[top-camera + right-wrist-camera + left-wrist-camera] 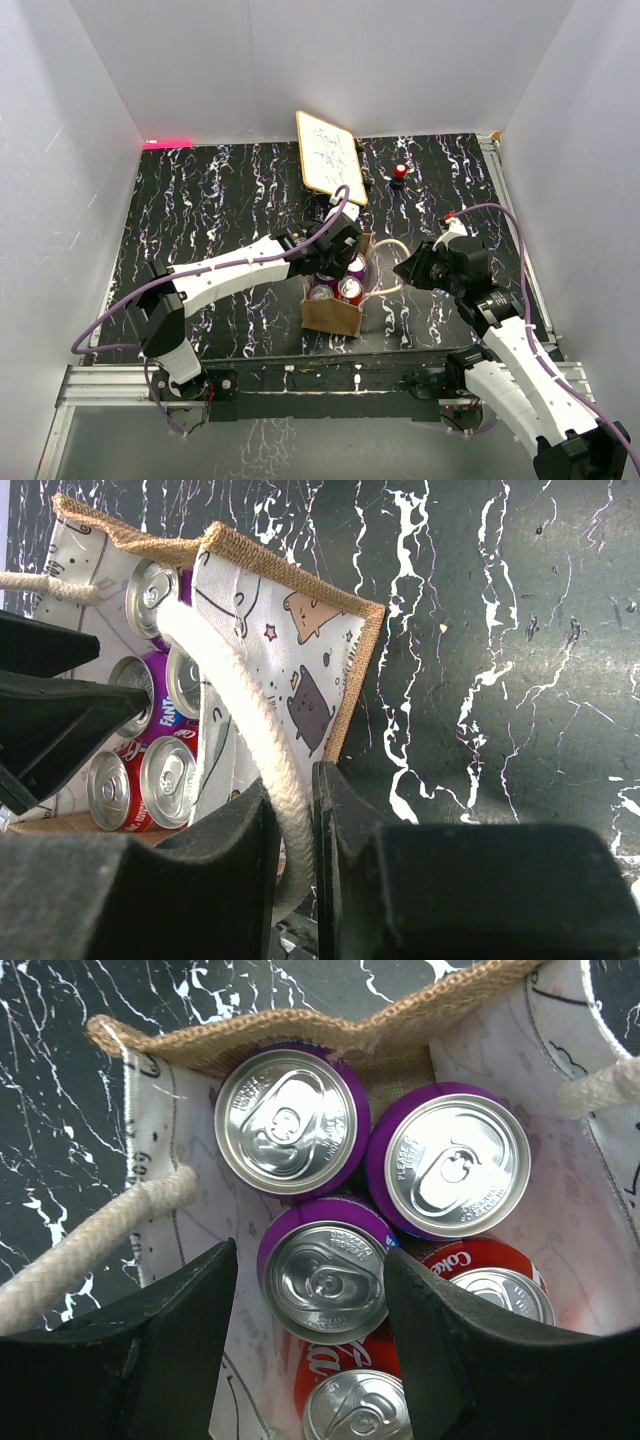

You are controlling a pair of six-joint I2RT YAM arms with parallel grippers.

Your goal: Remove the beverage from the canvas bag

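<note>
Beverage cans [457, 1165] standing upright inside the canvas bag [333, 317], tops up: three purple, two red (one red lettered in white script, partly hidden); bag near the front-centre of the black marbled table [220, 200], mouth open upward, burlap rim showing in both wrist views. Left gripper [310, 1285] poised straight over the bag mouth, fingers spread, flanking the middle purple can [325, 1275]; a sliver of gap on one side, the other finger overlapping the can's edge in the view, contact impossible to judge; nothing clamped. Right gripper [296, 810] to the right of the bag, fingers pressed together on the cream rope handle [235, 700], rope running up between them to the bag's printed side wall; handle drawn out sideways toward that arm in the overhead view. Second handle [90, 1240] lying loose over the bag's opposite edge. Wood-framed whiteboard [328, 157] behind the bag; small red object [400, 171] farther right, too small to identify.
</note>
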